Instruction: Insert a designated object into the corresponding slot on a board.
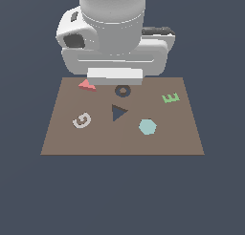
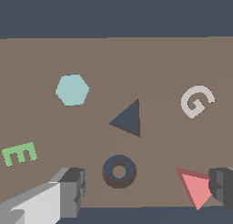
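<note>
The salmon-red triangular piece (image 1: 87, 85) lies on the brown board (image 1: 62, 138) near its far edge, toward the exterior view's left. The dark triangle slot (image 1: 118, 112) is at the board's middle. My gripper's white hand (image 1: 115, 76) hangs low over the far edge, and its fingertips are hidden in the exterior view. In the wrist view the gripper (image 2: 145, 190) is open wide. The red piece (image 2: 196, 186) lies between the fingers, close beside one dark fingertip (image 2: 222, 186). The other fingertip (image 2: 73, 187) is far from it. The slot (image 2: 128, 119) shows beyond.
A dark ring-shaped recess (image 1: 122, 90) (image 2: 119, 170) lies between the fingers, just beyond the hand. A white G (image 1: 82, 120), a green E (image 1: 171, 98) and a teal hexagon (image 1: 147, 127) lie on the board. The arm's bulky white body (image 1: 112, 24) looms above the far edge.
</note>
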You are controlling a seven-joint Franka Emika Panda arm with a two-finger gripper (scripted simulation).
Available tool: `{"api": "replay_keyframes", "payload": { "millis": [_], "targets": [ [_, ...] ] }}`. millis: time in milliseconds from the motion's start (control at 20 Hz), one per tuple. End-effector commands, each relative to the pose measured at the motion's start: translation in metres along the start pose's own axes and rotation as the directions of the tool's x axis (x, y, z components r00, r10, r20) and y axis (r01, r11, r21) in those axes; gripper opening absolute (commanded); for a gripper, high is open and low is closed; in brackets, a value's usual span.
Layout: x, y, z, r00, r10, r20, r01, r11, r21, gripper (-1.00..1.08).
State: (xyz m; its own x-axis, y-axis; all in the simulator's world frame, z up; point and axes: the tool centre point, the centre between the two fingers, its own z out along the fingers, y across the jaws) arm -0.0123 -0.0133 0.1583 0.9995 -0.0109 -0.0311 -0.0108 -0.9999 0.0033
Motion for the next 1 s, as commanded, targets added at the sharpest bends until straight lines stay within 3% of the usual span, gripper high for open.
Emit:
{"api": "replay_keyframes", "payload": {
  "millis": [0, 450, 950],
  "targets": [
    [0.000, 0.000, 0.000, 1.000, 0.000, 0.000, 0.000, 1.000, 0.000, 1.00],
    [-0.006, 0.001, 0.004, 0.999, -0.054, -0.001, 0.054, 0.999, -0.001, 1.00],
    [-0.027, 0.007, 0.019, 0.972, -0.234, -0.005, 0.234, 0.972, -0.004, 1.00]
  ]
}}
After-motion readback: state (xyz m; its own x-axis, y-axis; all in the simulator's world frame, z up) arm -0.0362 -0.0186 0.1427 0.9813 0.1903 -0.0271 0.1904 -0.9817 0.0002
